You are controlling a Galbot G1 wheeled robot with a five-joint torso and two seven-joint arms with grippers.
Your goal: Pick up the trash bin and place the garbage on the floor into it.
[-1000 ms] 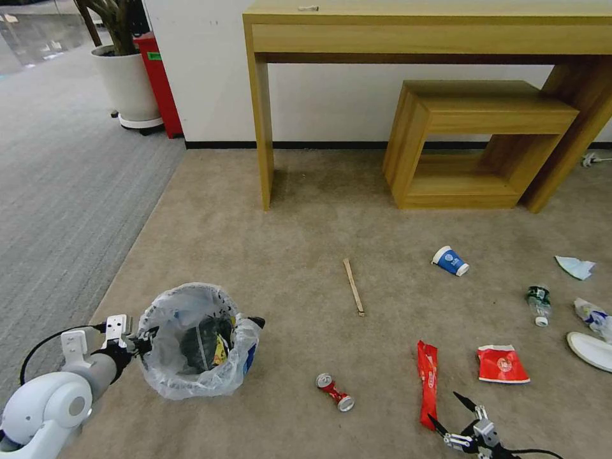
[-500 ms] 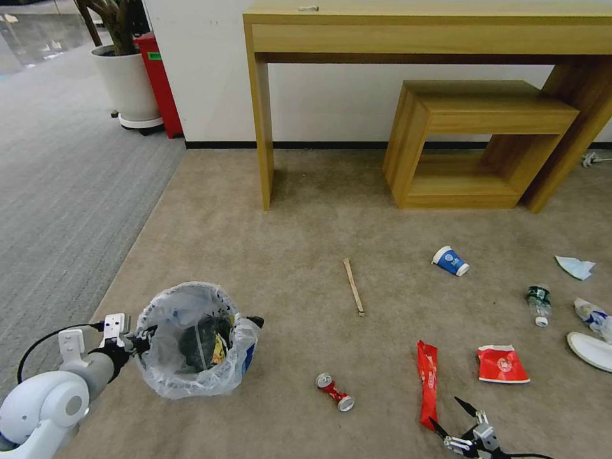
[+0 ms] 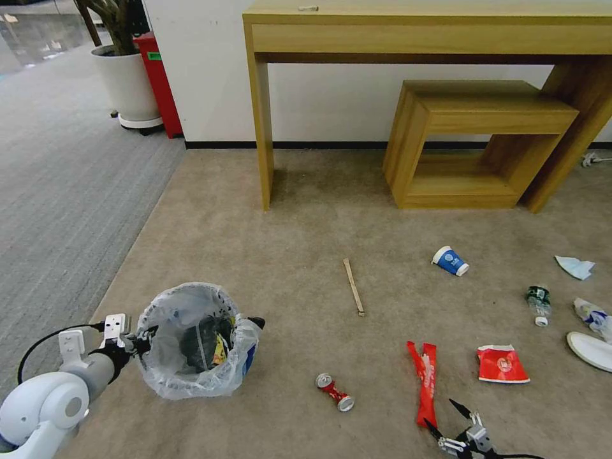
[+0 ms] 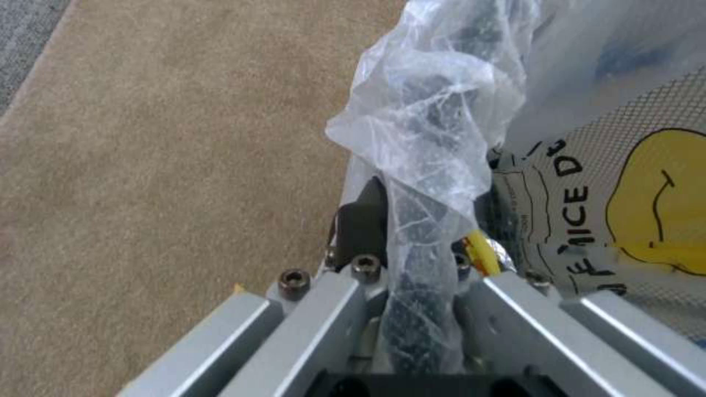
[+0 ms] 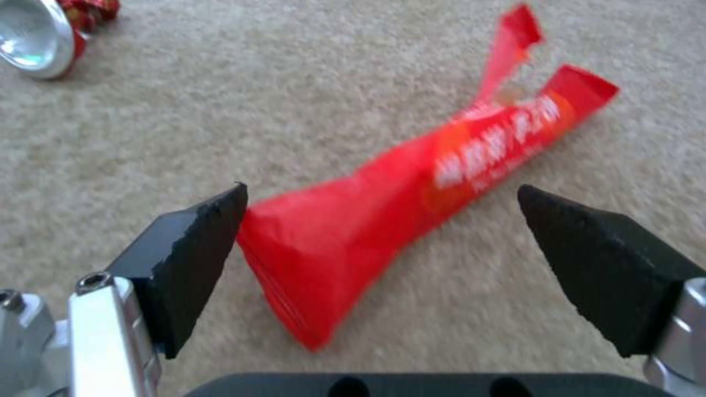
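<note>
Mesh bin (image 3: 194, 341) sits low on our left, its bag-lined rim pinched tight in our left gripper (image 4: 412, 259). Now we're on the long red wrapper (image 5: 383, 220): our right gripper (image 5: 383, 242) is spread wide around its near end, holding nothing. Next we'd lower and squeeze, careful of that slippery film.

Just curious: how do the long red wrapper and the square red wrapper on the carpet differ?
The long red wrapper is a narrow strip with a split far end; the square red wrapper is a short, broad packet. The long one lies between the open right gripper's fingers; the square one lies apart. Both rest on the beige carpet.
</note>
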